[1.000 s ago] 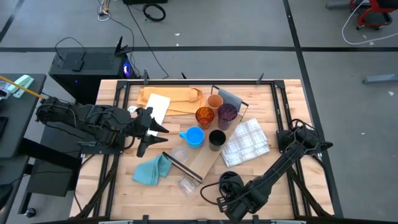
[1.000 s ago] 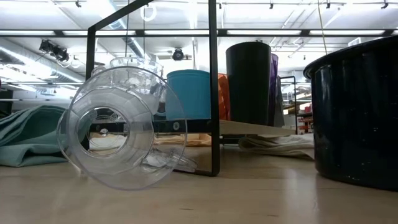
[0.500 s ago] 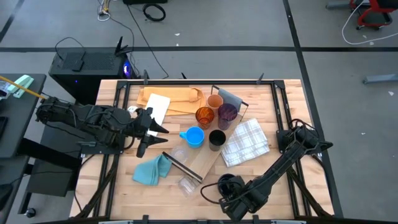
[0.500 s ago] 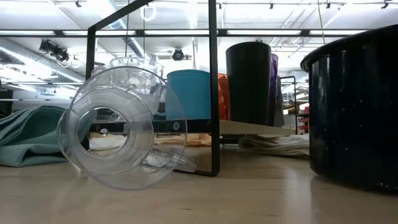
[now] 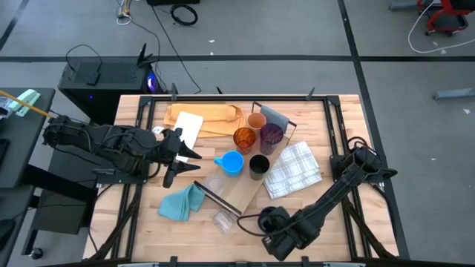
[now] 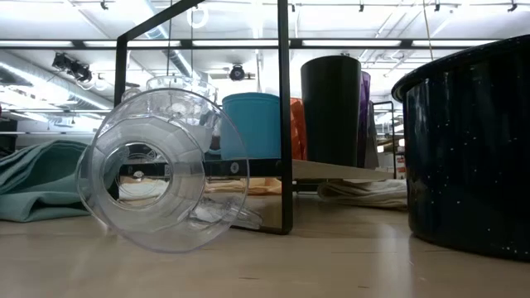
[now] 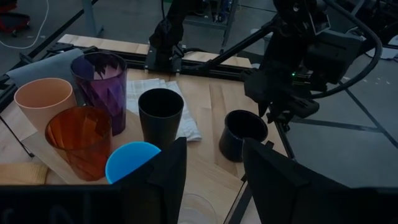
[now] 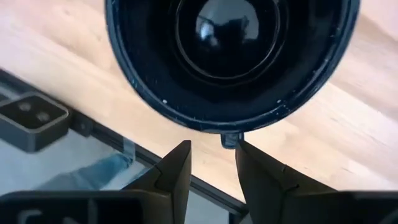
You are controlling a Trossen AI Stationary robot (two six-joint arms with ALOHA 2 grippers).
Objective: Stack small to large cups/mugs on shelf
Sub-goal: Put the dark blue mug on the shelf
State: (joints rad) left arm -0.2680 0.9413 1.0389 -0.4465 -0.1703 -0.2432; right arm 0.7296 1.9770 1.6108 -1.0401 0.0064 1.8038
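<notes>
The shelf (image 5: 241, 194) lies slantwise on the table. On it stand the tan cup (image 5: 257, 121), amber cup (image 5: 244, 139), purple tumbler (image 5: 271, 135), black cup (image 5: 259, 166) and light blue mug (image 5: 232, 163). One clear cup (image 5: 214, 185) stands by the board. Another (image 6: 157, 178) lies on its side near the front edge. The dark mug (image 7: 241, 134) is upright at the front right, under my right gripper (image 8: 211, 152), which is part open. My left gripper (image 7: 214, 168) hangs open over the table's left part, empty. My right gripper comes at the dark mug from above, pointing down beside its rim. A small stub of the mug's handle (image 8: 229, 140) sits between the two fingers, just outside the rim. The mug stays upright, mouth up. Whether its base (image 6: 464, 244) is off the table, I cannot tell.
A teal cloth (image 5: 182, 202) lies at the front left and a white checked cloth (image 5: 294, 169) to the right of the shelf. An orange cloth and a pale board (image 5: 185, 127) lie at the back. Black rails (image 5: 338, 141) frame the table.
My right gripper has rolled about its own axis over the dark mug. The mug has shifted slightly toward the table's left, as the low view shows. Its fingers keep the same gap.
</notes>
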